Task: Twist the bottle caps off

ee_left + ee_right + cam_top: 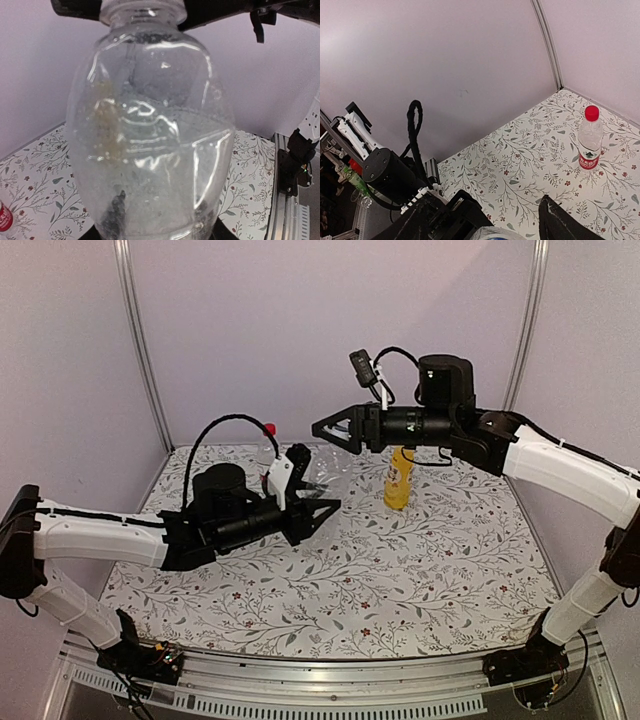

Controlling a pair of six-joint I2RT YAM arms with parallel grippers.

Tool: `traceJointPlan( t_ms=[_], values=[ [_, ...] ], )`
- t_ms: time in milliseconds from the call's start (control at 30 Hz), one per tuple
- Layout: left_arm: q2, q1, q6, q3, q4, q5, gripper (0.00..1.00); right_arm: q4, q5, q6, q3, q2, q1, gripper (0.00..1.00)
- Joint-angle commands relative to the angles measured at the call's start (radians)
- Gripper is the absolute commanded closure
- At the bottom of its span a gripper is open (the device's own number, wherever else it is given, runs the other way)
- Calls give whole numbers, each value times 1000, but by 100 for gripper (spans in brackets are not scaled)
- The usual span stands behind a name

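Mostly filling L wrist view: clear unlabelled bottle [150, 140], droplets on its wall, neck toward top of frame. Gripped low on its body by L gripper [320, 516], dark fingers [116, 216] pressed against both sides. Lifted off floral table cloth [420, 580].

Directly beyond L gripper, at bottle's neck end: R gripper [325, 428], reaching in from the right. Jaws apart, one on either side of bottle top. Between R fingers [555, 220], at bottom edge of R wrist view: clear rim w/ a hint of blue cap [491, 236], on the bottle. No contact visible btwn R fingers and cap; small gap on one side.

Under R arm, just behind R gripper's wrist: yellow-orange drink bottle [398, 480], upright on cloth, top hidden by arm, so cap not seen.

Well apart from R gripper, far ahead in its wrist view: clear bottle w/ red-and-white label [590, 142], upright near back corner, red cap [591, 113] screwed on. From overhead, same bottle beyond and to left of L gripper, partly behind L arm's black cable [215, 430].
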Motion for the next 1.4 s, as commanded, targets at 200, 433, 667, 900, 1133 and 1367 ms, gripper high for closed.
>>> traceJointPlan(
  t_ms=[200, 433, 667, 900, 1133, 1367],
  values=[
    [14, -17, 22, 26, -4, -55, 67, -33, 22, -17, 27, 15, 10, 50],
    [8, -17, 24, 19, -9, -70, 67, -33, 25, -21, 23, 11, 10, 58],
    [3, -18, 27, 14, -11, -74, 67, -34, 17, -34, 17, 8, 10, 78],
    [-31, -11, 91, -16, -31, 138, 67, -38, -205, -191, 4, -20, -15, 86],
    [-80, 51, 35, -69, 67, 651, 66, -119, -649, -512, -2, -30, -40, 74],
    [-48, 67, 1, -65, 99, 677, 67, -190, -653, -549, 62, 28, -42, 57]
  ],
)
